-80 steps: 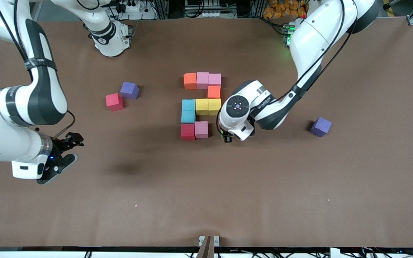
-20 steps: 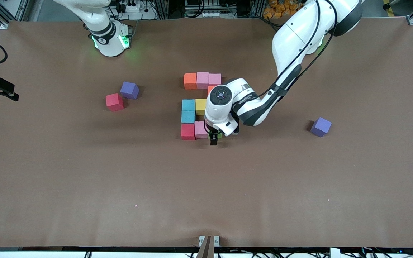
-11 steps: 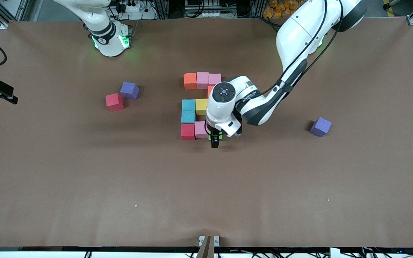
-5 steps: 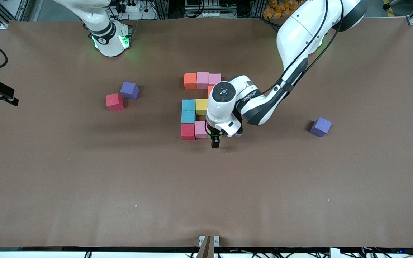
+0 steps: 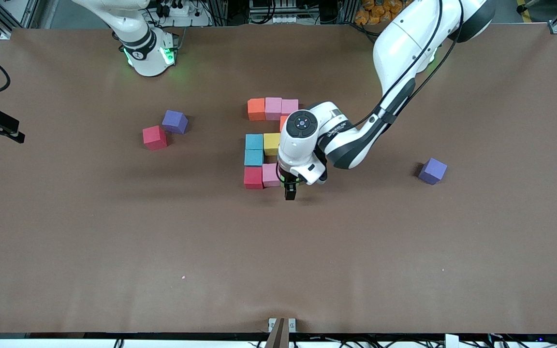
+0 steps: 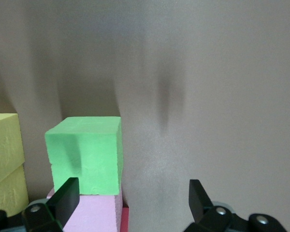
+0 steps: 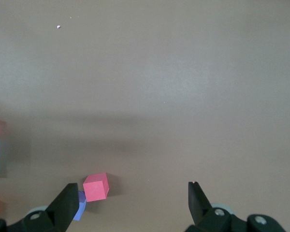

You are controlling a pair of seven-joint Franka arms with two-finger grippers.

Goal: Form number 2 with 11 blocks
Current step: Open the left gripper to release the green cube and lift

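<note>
The number 2 lies mid-table: an orange block (image 5: pixel 256 109) and two pink blocks (image 5: pixel 273 108) farthest from the front camera, then light blue blocks (image 5: pixel 254 141) and a yellow one (image 5: pixel 271 143), then red (image 5: pixel 253 177) and pink (image 5: pixel 271 175) nearest. In the left wrist view the green block (image 6: pixel 84 154) sits on the table against that nearest pink block (image 6: pixel 87 212). My left gripper (image 5: pixel 290 189) (image 6: pixel 130 198) hovers open just above it, holding nothing. The hand hides the green block in the front view. My right gripper (image 7: pixel 130 203) is open and empty, high over the right arm's end of the table.
A loose red block (image 5: pixel 154 137) (image 7: pixel 95 187) and a purple block (image 5: pixel 175 121) lie together toward the right arm's end. Another purple block (image 5: pixel 432 170) lies toward the left arm's end. The left arm's wrist covers part of the figure.
Over the last second nothing has visibly moved. Seconds earlier the left gripper brought the green block up beside the nearest pink block, and the right arm drew back to the table's edge.
</note>
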